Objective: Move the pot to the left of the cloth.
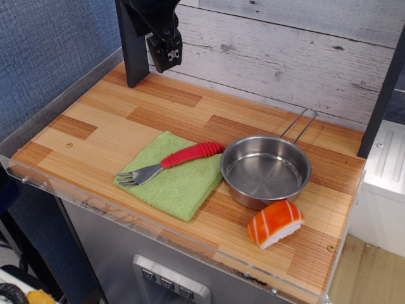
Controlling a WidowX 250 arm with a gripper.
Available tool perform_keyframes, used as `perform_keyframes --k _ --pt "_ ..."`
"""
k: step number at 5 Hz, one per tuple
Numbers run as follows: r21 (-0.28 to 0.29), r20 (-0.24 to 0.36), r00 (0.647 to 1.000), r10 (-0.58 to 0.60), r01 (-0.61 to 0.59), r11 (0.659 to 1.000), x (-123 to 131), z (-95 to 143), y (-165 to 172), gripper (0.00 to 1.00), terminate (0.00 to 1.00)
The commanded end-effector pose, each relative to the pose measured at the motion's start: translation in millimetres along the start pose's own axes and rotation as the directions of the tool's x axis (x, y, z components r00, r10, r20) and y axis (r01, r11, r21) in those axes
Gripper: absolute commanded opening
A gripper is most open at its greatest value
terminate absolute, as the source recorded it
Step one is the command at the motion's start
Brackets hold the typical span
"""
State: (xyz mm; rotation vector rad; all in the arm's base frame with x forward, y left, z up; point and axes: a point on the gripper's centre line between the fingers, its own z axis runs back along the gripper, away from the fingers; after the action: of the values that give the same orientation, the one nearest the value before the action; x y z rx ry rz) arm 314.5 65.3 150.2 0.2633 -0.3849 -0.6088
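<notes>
The pot (266,171), a shiny shallow steel pan with a thin wire loop handle (300,125) pointing to the back right, sits on the wooden table right of the cloth, its rim touching the cloth's right edge. The cloth (172,180) is a light-green square lying flat near the table's front. A fork with a red handle (169,162) lies across the cloth. My gripper (166,54) hangs high at the back left, far from the pot and empty; its fingers cannot be made out.
A toy salmon sushi piece (275,223) lies just in front of the pot. A black post (133,44) stands at the back left. A clear plastic lip (190,244) runs along the table's front edge. Bare wood (82,136) lies left of the cloth.
</notes>
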Motion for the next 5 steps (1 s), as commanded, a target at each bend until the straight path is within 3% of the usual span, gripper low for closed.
perform_keyframes --k 1,2,3,4,5 --pt "0.0 0.0 1.0 0.0 0.0 1.0 0 0 0 1.0 0.0" --pt "-0.018 -0.041 0.992 0.116 -0.117 0.993 41 5 -16 1.0 0.0" --pt "-0.064 -0.045 0.992 0.122 -0.124 0.99 73 4 -35 1.0 0.0" --pt "-0.15 -0.056 0.981 0.187 -0.193 0.97 93 2 -57 1.0 0.0" --pt "-0.17 -0.107 0.982 0.155 -0.172 0.97 95 -11 -77 1.0 0.0"
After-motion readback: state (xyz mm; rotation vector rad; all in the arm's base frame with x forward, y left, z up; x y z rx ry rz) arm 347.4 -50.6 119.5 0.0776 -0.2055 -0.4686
